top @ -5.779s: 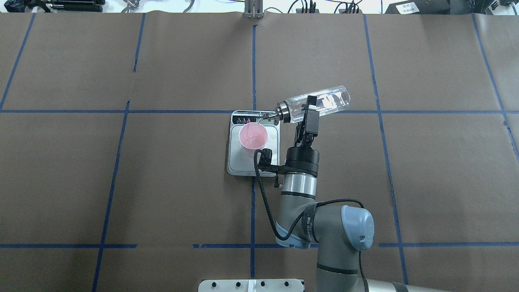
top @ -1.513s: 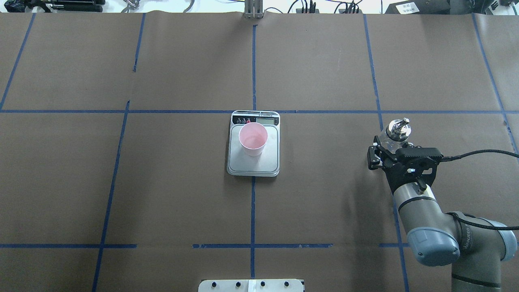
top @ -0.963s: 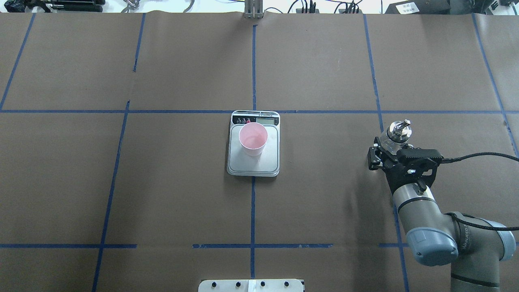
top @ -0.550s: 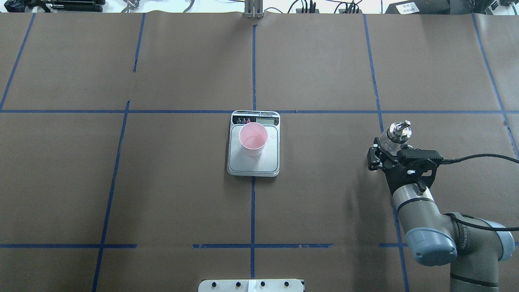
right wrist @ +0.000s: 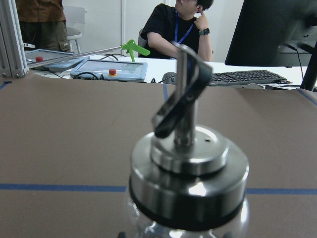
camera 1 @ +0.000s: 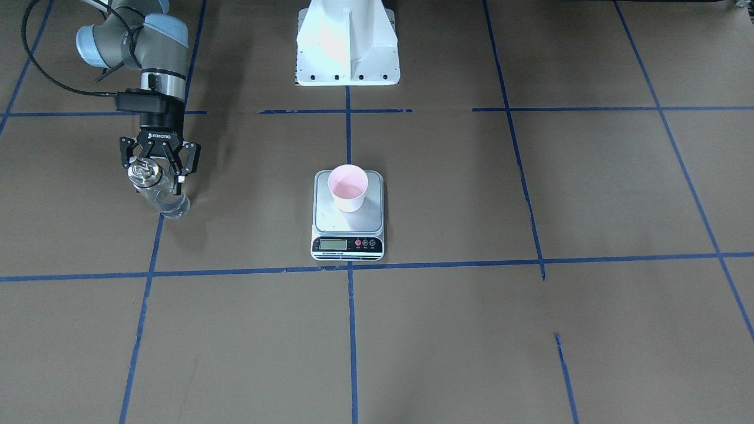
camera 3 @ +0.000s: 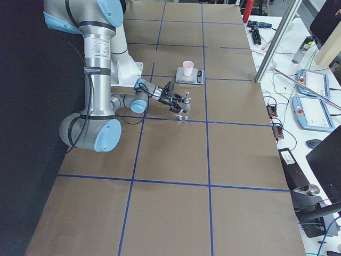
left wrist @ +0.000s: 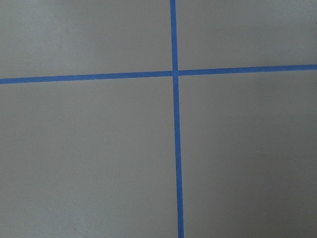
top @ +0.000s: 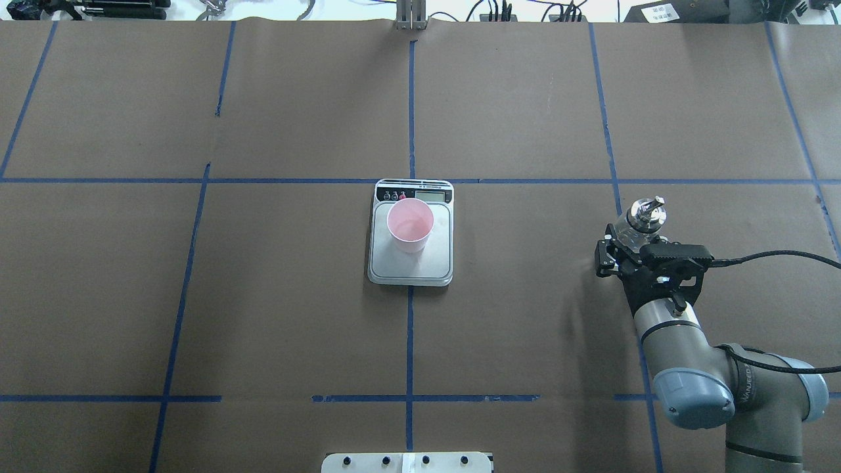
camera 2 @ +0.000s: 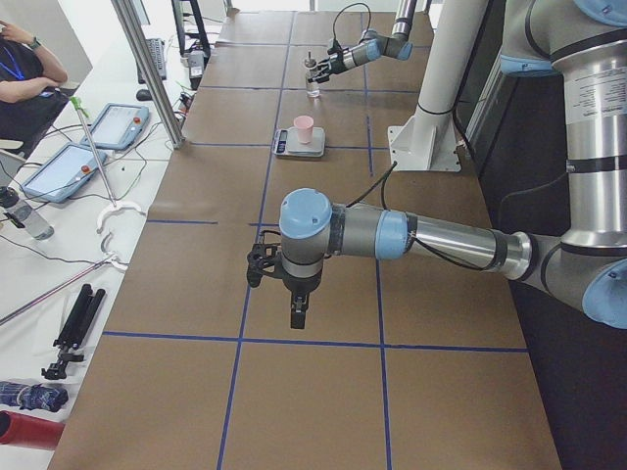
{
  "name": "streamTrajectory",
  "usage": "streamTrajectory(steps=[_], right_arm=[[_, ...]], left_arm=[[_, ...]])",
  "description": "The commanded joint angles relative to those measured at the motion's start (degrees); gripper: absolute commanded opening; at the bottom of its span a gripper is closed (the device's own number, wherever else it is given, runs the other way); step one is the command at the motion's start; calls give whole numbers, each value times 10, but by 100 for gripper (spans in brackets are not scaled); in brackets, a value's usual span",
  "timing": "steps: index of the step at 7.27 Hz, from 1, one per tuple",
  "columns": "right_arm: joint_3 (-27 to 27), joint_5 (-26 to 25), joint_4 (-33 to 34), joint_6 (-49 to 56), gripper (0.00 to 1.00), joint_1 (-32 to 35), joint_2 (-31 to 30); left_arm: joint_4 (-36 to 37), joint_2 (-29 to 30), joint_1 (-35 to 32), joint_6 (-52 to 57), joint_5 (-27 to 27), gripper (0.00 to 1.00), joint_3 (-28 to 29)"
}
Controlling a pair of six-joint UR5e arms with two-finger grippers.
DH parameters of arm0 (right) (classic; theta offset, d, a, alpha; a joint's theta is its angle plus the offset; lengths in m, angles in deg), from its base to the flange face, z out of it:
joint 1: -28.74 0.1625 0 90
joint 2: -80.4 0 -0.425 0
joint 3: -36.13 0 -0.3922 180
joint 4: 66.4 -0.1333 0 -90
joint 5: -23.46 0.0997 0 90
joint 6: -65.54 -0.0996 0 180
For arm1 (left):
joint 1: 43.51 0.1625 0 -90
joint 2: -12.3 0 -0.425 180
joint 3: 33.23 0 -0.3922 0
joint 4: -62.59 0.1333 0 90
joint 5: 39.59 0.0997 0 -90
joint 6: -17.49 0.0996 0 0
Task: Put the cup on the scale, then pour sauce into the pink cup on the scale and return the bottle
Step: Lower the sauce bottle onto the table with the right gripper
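- Notably, far left: left gripper [camera 2: 260, 269] hangs over the table [top: 197, 295], well apart from the work. Only the left side view shows it, so I cannot tell whether it is open or closed.
- Centre: cup [top: 410, 226] stands upright on scale [top: 410, 269], in the same spot as 5.8 s ago. Bottle [top: 646, 211], then tilted over the cup, is gone from there; pouring is judged finished.
- Right: bottle is now upright near the table's right end, lower than 1.5 s ago and apparently standing on the table. Right gripper [camera 1: 155, 178] straddles its upper part; I cannot tell whether the fingers press or have let go. Return step is judged nearly complete, with release and withdrawal remaining.
- Views: front view shows the bottle's glass body and base, which the arm hides overhead. Right wrist view shows the bottle's top and a seated person [right wrist: 181, 25] beyond. Left wrist view shows only tape [left wrist: 174, 73] lines.
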Motion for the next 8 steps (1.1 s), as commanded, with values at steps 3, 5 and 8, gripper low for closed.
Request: streamTrajectory(steps=[3,5,8], right_arm=[[5,-2,-1,0,100,0,0],[7,-2,-1,0,100,1,0],[22,-6,-2,1,100,2,-7]], left_arm=[[0,0,0,0,-1,100,3],[0,0,0,0,-1,100,3],[0,0,0,0,-2,100,2]])
